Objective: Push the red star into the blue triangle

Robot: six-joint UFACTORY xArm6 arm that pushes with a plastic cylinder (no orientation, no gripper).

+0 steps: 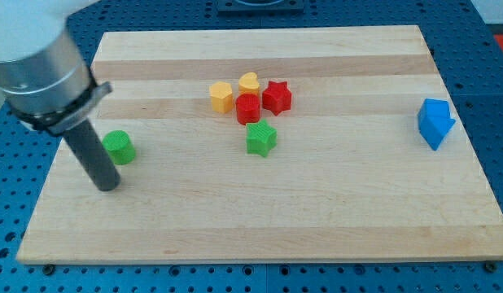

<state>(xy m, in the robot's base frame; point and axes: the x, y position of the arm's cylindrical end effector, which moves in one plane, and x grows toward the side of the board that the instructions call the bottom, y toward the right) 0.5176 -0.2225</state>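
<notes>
The red star (pixel 277 96) lies near the top middle of the wooden board, at the right end of a tight cluster. The blue triangle (pixel 435 122) lies far off at the board's right edge. My tip (pixel 108 184) rests on the board at the view's left, just below and left of a green round block (pixel 119 146). The tip is far to the left of the red star, and the blue triangle is farther still.
Touching the red star's left side are a red round block (pixel 248 107) and a yellow heart-like block (pixel 249 82), with an orange hexagon (pixel 221 96) farther left. A green star (pixel 260 138) lies just below the cluster. The wooden board (pixel 317 212) sits on a blue perforated table.
</notes>
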